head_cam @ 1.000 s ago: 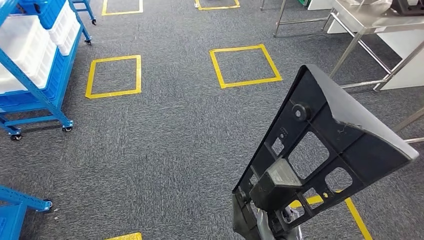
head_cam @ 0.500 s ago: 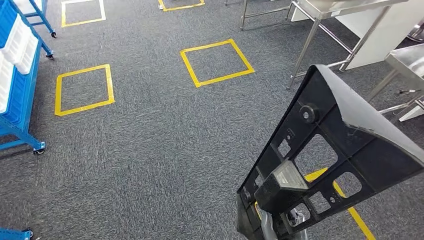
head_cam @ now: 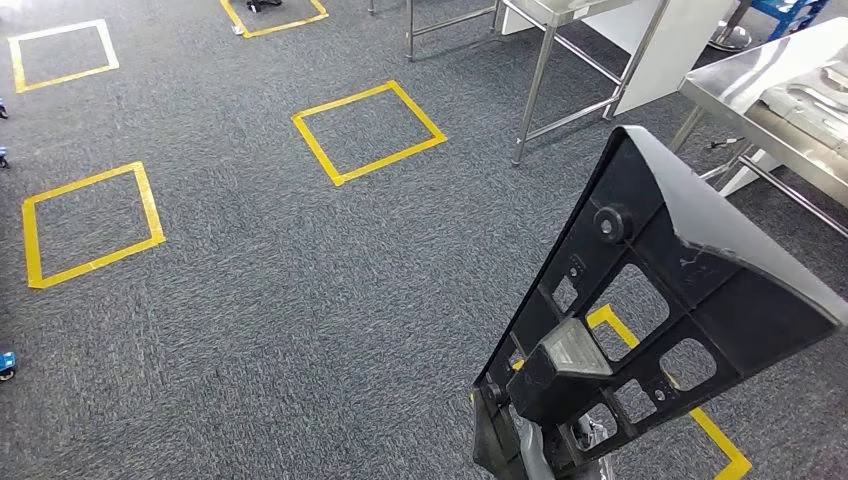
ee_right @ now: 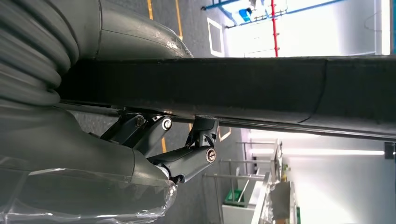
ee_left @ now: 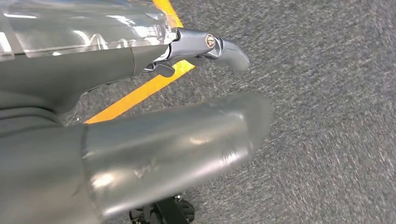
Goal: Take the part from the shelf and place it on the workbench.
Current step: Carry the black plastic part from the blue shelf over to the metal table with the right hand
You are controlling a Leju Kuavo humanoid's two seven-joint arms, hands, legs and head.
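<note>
Black plastic part (head_cam: 650,300), a wedge-shaped panel with several cut-out windows and a round boss near its narrow top, stands tilted in the lower right of the head view, held up over the grey carpet (head_cam: 250,300). Right hand (head_cam: 545,455) grips it at the lower end; in the right wrist view the dark fingers (ee_right: 187,158) press up against the part's black edge (ee_right: 233,84) and the thick thumb lies against its other face, so the panel is clamped between them. Left hand (ee_left: 140,130) hangs over the carpet near a yellow tape line (ee_left: 140,93); thumb and 1 dark finger (ee_left: 210,44) are stretched out and apart, nothing between them. Yellow tape squares on the floor: 1 ahead at centre (head_cam: 368,132), 1 to the left (head_cam: 90,225), 1 far left at the top (head_cam: 60,52), and another partly hidden behind the part (head_cam: 720,440). Stainless steel workbench (head_cam: 770,80) sits at upper right, well apart from the part, with some pale moulded items on its top. A second steel table frame (head_cam: 530,60) stands beyond it, beside a white panel (head_cam: 665,45).
</note>
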